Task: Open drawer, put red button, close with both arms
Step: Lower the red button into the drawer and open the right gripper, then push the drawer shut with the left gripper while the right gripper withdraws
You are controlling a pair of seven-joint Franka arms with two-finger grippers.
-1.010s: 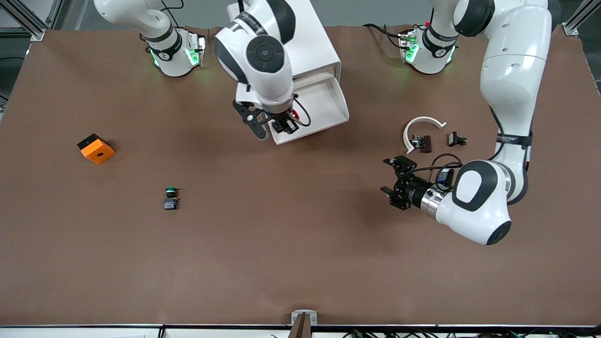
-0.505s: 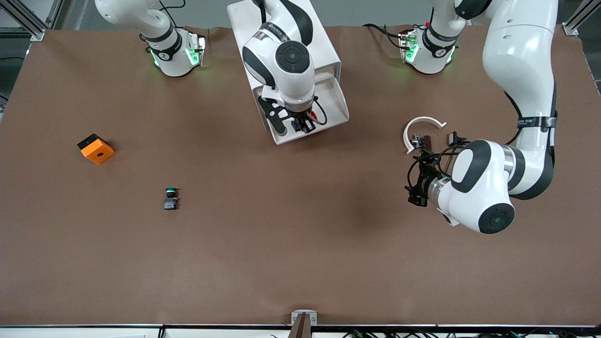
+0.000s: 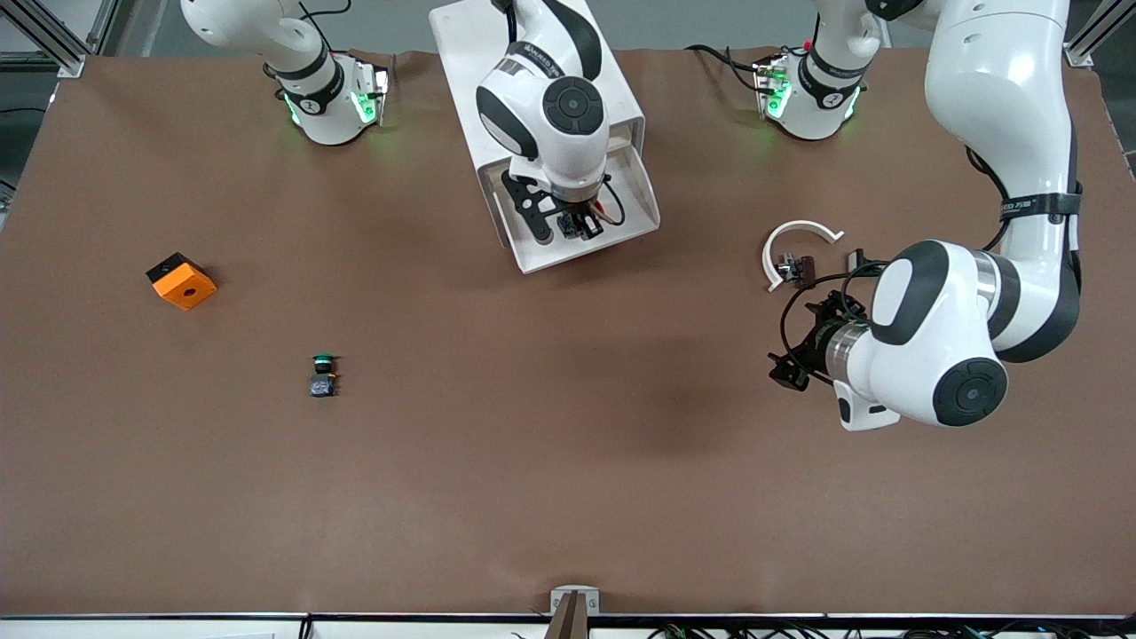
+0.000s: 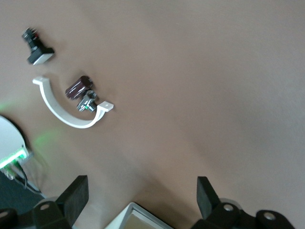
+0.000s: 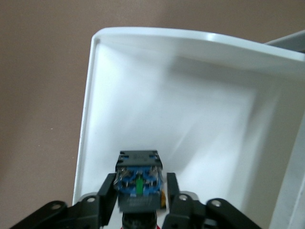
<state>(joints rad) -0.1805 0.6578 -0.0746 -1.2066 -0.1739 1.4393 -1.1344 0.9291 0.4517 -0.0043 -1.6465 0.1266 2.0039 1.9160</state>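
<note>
My right gripper [image 3: 575,225] is down inside the open white drawer [image 3: 641,197] and is opening to let go of the red button [image 3: 568,227]. In the right wrist view the button [image 5: 138,183] sits between my fingers [image 5: 108,191] with its bluish base toward the drawer floor [image 5: 200,119]; its red cap is mostly hidden. My left gripper [image 3: 799,344] is open and empty, raised over the bare table at the left arm's end, nearer the front camera than the drawer. In the left wrist view it [image 4: 142,187] has wide-apart fingers [image 4: 76,191], with a white corner of the drawer unit between them.
The white cabinet [image 3: 524,62] stands at the back middle. A green-capped twin button [image 3: 323,374] and an orange block [image 3: 181,280] lie toward the right arm's end. A white curved ring [image 3: 795,238] and small dark parts [image 3: 802,266] lie beside the left gripper, also in the left wrist view [image 4: 66,112].
My right gripper carried the red button from the drawer's front edge to inside the drawer. My left arm swung toward its own end of the table and its gripper turned.
</note>
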